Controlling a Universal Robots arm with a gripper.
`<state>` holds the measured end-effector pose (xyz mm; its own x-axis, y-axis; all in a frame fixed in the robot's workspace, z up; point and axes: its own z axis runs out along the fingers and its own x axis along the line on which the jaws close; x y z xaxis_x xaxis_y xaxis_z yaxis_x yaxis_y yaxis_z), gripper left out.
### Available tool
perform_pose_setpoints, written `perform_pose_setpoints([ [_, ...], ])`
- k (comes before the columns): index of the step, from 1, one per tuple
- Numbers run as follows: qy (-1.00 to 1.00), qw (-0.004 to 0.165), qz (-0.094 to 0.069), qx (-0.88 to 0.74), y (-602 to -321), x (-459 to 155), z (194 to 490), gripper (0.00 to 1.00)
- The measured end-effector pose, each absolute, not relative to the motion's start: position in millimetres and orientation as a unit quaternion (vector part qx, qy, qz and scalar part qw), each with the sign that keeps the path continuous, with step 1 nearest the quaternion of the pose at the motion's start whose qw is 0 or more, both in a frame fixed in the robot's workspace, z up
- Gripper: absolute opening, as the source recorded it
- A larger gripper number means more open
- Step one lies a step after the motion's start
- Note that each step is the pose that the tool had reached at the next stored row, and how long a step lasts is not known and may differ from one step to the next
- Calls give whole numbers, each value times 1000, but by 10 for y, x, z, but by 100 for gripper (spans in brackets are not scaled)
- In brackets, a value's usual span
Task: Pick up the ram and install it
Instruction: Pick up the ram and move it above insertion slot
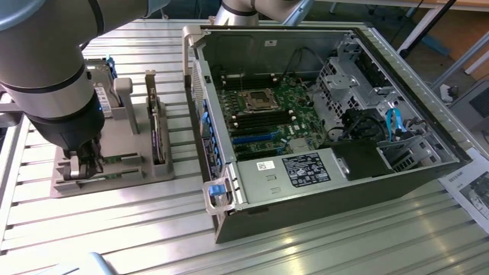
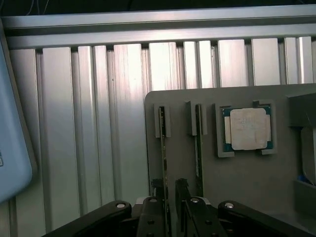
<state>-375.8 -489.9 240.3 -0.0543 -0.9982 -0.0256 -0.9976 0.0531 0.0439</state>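
Though edge-on, slim green ram (image 2: 162, 148)

Wrist view: 1 end of the ram (image 2: 162, 143) is hidden behind the gripper (image 2: 169, 200). Exterior view: the arm (image 1: 46, 80) covers part of the grey holder (image 1: 107, 184). The paper sheet (image 1: 470, 189) is cut by the edge. The label (image 1: 306, 169) print is too small to read.

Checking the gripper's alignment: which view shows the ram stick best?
The wrist view: the ram stick stands edge-on in its holder, running down between the fingers of the open gripper. The exterior view gives a green strip of it beside the gripper, the arm covering much of the holder.
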Motion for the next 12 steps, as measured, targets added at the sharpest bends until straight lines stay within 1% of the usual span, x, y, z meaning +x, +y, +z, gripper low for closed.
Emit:
perform_pose_setpoints([
  [6, -726, 6, -25, 688, -4899, -3758, 2299, 24],
  [12, -726, 6, -25, 688, -4899, -3758, 2285, 24],
])
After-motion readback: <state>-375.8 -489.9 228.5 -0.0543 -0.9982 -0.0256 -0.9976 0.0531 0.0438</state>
